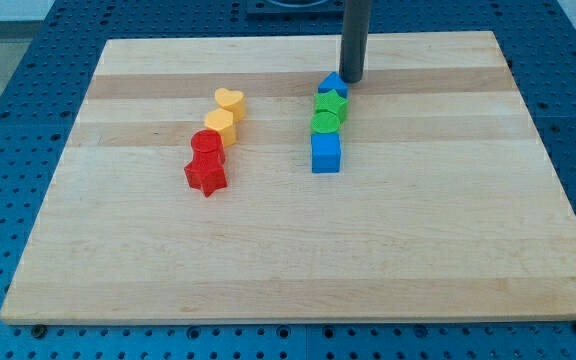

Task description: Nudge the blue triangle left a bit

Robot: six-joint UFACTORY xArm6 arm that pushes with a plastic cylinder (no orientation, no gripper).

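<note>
My tip (353, 80) right of blue triangle (332, 83) (touching)

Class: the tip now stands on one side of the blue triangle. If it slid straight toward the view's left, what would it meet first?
Most likely the blue triangle: my tip stands just to its right, close or touching.

My tip (353, 79) sits just right of the blue triangle (331, 84).

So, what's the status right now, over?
My tip at blue triangle's right side, close or touching. Green star right below triangle. Board left of it free.
</note>
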